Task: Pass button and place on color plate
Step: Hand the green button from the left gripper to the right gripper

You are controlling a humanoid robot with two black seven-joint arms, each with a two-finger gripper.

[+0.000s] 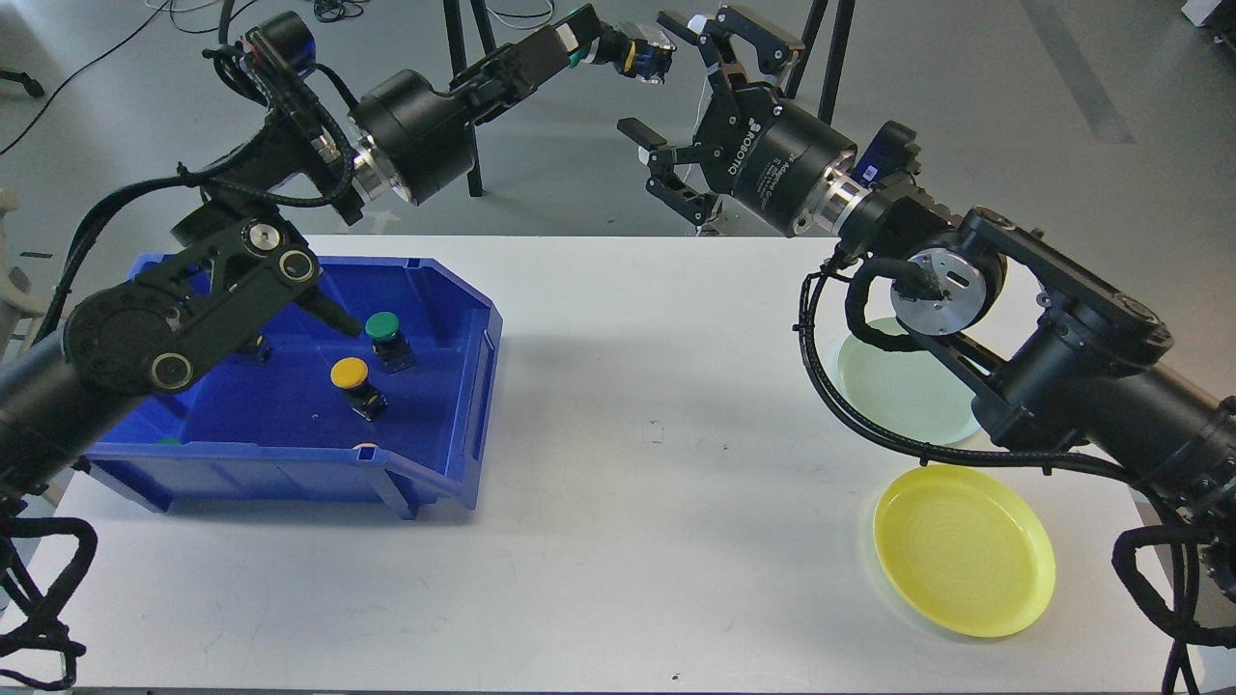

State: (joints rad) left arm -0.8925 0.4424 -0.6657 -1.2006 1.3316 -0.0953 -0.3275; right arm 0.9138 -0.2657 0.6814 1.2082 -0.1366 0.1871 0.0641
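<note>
My left gripper (591, 43) is raised beyond the table's far edge and is shut on a button (639, 56) with a green cap and a yellow and blue body. My right gripper (659, 82) is open just right of that button, its fingers (676, 21) spread above and below it, not touching. The light green plate (903, 391) lies at the right, partly hidden by my right arm. The yellow plate (963, 550) lies in front of it.
A blue bin (463, 386) stands at the left with a green button (383, 328) and a yellow button (350, 372) inside. My left arm covers the bin's far left part. Black stand legs (821, 116) rise behind the table.
</note>
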